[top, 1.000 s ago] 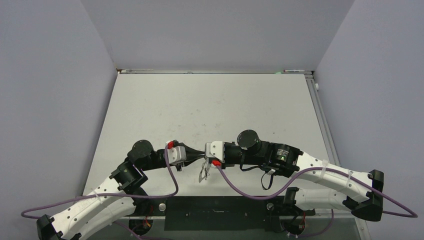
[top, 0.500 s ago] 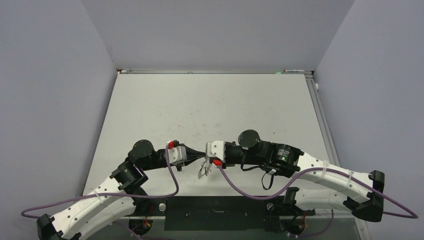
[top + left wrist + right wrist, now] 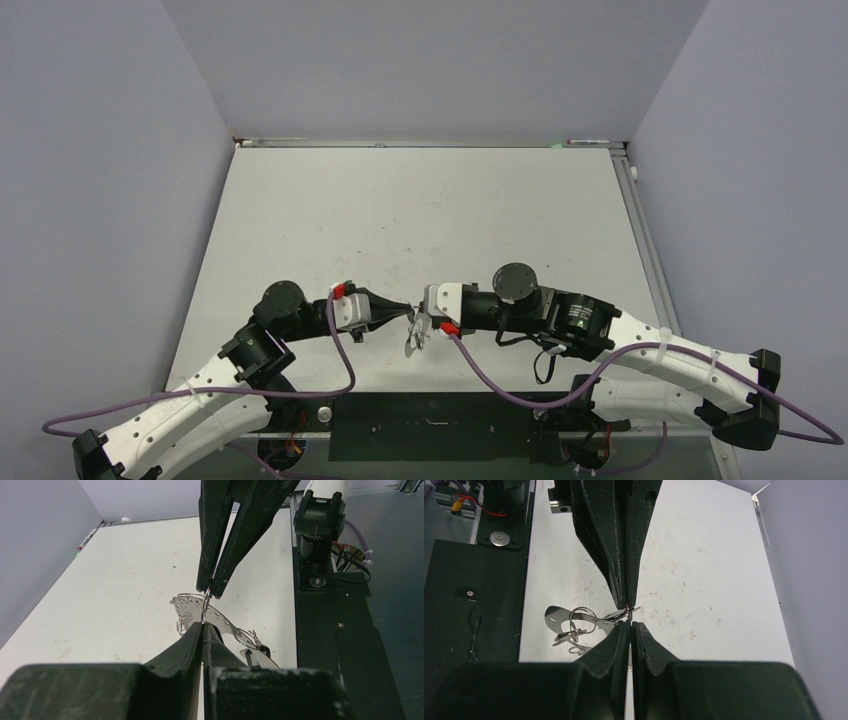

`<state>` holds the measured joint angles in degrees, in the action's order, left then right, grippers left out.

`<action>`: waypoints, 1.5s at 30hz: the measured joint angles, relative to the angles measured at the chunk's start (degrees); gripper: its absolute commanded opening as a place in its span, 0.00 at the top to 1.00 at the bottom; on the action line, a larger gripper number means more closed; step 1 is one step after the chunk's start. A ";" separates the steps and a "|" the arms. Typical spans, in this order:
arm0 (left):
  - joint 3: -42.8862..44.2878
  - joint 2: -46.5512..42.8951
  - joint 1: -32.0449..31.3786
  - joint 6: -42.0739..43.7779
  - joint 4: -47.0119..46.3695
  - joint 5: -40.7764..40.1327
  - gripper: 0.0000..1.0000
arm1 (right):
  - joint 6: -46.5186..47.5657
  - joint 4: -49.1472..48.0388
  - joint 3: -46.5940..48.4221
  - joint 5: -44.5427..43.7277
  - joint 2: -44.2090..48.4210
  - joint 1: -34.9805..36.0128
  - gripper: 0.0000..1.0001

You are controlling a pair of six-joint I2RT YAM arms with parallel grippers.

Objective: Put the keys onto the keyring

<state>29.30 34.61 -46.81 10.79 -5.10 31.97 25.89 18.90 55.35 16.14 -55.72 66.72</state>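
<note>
My left gripper (image 3: 402, 309) and right gripper (image 3: 421, 319) meet tip to tip above the table's near edge. Both are shut on one small wire loop (image 3: 205, 607) of the keyring (image 3: 411, 342), which hangs below and between them. In the left wrist view the keyring's silvery band (image 3: 222, 622) with small holes curves behind my left gripper (image 3: 202, 625), with wire loops (image 3: 246, 638) and a black-headed key (image 3: 258, 656) on it. In the right wrist view the band (image 3: 555, 616) and loops (image 3: 582, 618) lie left of my right gripper (image 3: 629, 624).
The white table (image 3: 420, 215) is marked with faint scuffs. A black base plate (image 3: 430, 425) runs along the near edge under the arms. Grey walls close in the left, back and right sides.
</note>
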 measured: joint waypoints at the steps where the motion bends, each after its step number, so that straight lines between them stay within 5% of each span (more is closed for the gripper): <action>1: 0.00 0.00 0.00 0.00 0.00 0.00 1.00 | 0.00 0.00 -0.02 0.00 0.00 0.00 0.95; 3: 0.00 0.02 0.00 0.00 -0.02 0.00 0.96 | -0.02 0.00 -0.07 0.00 0.00 0.00 0.95; 6: 0.00 0.00 0.00 0.15 0.00 -0.07 0.70 | -0.02 0.00 -0.09 0.04 0.00 0.00 0.95; 10: 0.00 -0.17 0.02 0.15 0.04 -0.24 0.61 | -0.17 -0.02 -0.09 0.26 0.02 0.00 0.95; 27: 0.00 -0.35 0.02 -0.22 -1.11 1.07 0.74 | -1.53 -3.19 -1.05 3.39 0.00 0.00 0.95; 43: 0.00 -0.31 0.02 -0.28 -1.14 1.79 0.76 | -2.78 -6.32 -1.36 5.46 -0.44 0.00 0.95; 45: 0.00 -0.33 0.02 -0.31 -1.14 1.81 0.84 | -2.80 -6.45 -1.66 5.64 -0.46 0.00 0.95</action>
<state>29.30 34.28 -46.78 10.48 -6.24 33.78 23.09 12.45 53.69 21.78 -56.18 66.72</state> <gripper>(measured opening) 0.244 0.060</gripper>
